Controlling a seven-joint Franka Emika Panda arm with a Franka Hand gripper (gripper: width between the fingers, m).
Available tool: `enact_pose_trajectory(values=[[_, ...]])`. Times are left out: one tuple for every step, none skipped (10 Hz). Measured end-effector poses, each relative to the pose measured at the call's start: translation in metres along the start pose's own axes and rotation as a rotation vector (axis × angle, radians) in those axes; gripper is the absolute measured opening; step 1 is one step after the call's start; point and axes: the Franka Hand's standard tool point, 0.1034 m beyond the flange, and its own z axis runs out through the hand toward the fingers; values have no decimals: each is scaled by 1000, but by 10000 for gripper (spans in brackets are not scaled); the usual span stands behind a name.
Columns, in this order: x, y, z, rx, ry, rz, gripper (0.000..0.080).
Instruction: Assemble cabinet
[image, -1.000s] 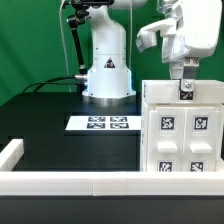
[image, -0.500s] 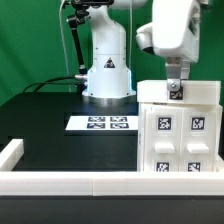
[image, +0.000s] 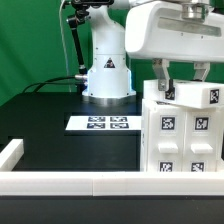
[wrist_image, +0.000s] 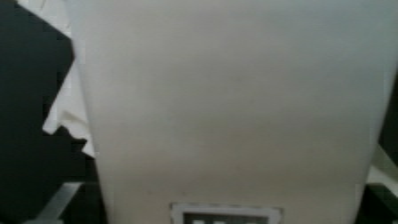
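Observation:
The cabinet (image: 180, 135) is a white box standing on the black table at the exterior view's right. Its front shows two tall door panels with four tags. My gripper (image: 183, 88) hangs over the cabinet's top with its two fingers (image: 162, 88) spread wide, one on each side of the upper part. In the wrist view the cabinet's white face (wrist_image: 222, 110) fills the picture, with a tag near the edge. My gripper (wrist_image: 217, 200) straddles it. The jaws hold the cabinet's upper part.
The marker board (image: 100, 123) lies flat on the table in front of the robot's white base (image: 108, 75). A low white rail (image: 60, 184) runs along the table's near edge, with a short white wall (image: 10, 152) at the exterior view's left.
The hand has turned about its own axis over the cabinet's top, from edge-on to broadside. Both fingers now show spread apart. The cabinet's lower part has not moved.

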Motion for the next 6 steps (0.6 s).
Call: enact_pose_trajectory(values=[[0,0,0,0,0,22,563],[0,0,0,3,1,108,563],[0,0,0,8,2,196,563],[0,0,0,19,7,324,563],[-2,0,-1,35,31,489,563],[-4,-3,-1,36,56,640,563]])
